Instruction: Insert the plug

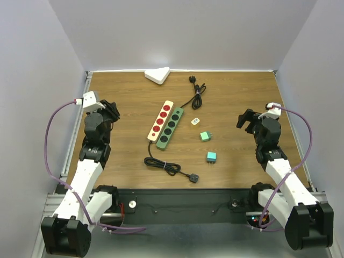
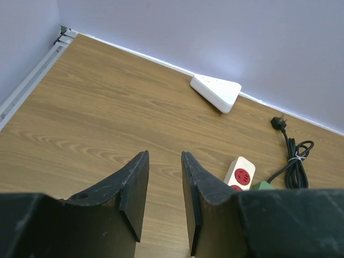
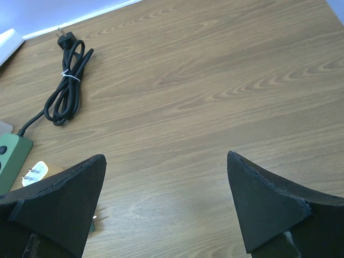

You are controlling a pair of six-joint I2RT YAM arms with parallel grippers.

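The left tool (image 2: 164,156) is seen from behind, its 2 dark fingers (image 2: 134,188) held slightly apart above the wooden desk (image 2: 97,107). A white triangular box (image 2: 216,91) is laid against the far edge. Towards the far right corner, a coiled black cable (image 2: 295,161) is tied with 1 white band, its plug (image 2: 279,123) pointed at the far edge. The end of a cream power strip (image 2: 241,173) with red sockets is seen beside the right finger, and a green strip (image 2: 263,186) is set against it.

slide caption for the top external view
Cream strip, green strip side by side on table; white plug, green plug, teal plug on their right
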